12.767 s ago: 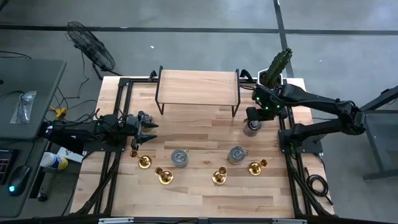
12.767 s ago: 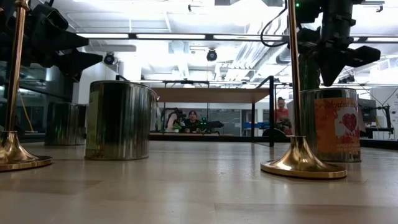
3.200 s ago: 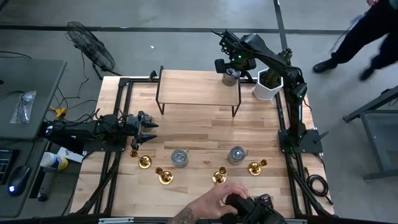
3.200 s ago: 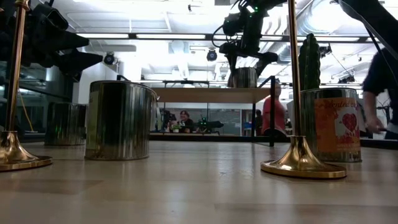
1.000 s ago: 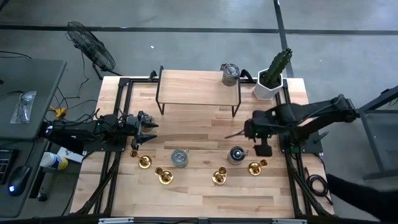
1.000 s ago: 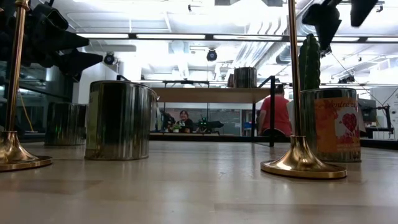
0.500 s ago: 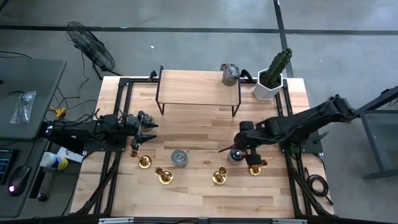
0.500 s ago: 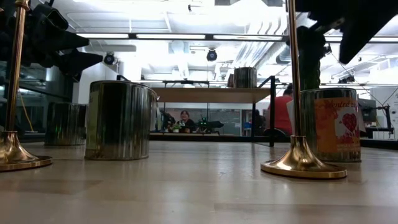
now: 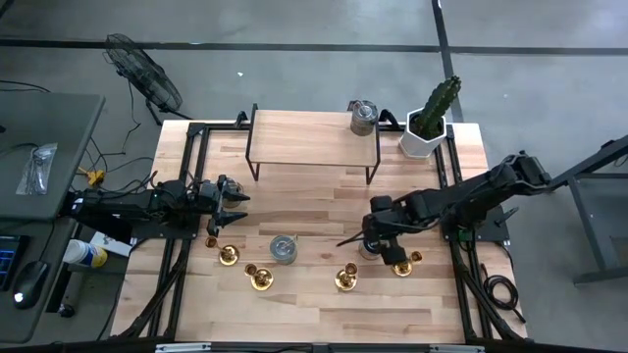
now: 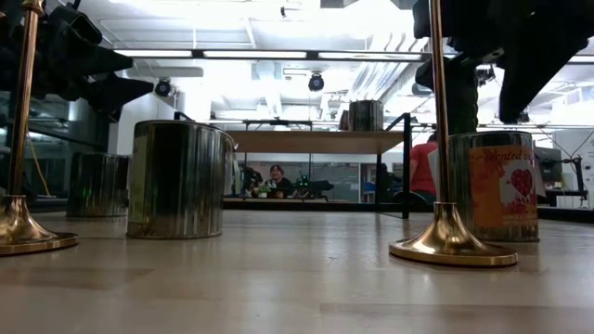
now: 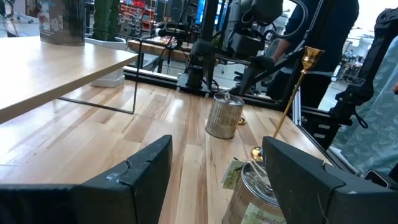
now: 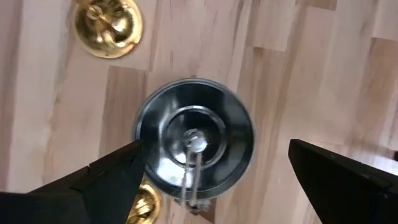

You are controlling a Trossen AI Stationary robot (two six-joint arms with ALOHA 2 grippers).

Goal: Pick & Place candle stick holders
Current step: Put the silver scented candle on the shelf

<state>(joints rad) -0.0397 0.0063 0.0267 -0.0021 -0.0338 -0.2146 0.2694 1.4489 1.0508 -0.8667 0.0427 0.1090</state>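
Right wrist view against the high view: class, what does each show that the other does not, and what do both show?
Only the right wrist view: the pull-ring lid of the silver round tin can under the open right claw. Only the high view: the waiting left claw, the raised wooden shelf, the potted green cactus. Both: that can, the gold brass candlestick holders and the light wooden table.

candle stick holders: four, shiny brass, upright | front table row [image 9: 228, 255] [image 9: 260, 278] [image 9: 344, 279] [image 9: 403, 265]
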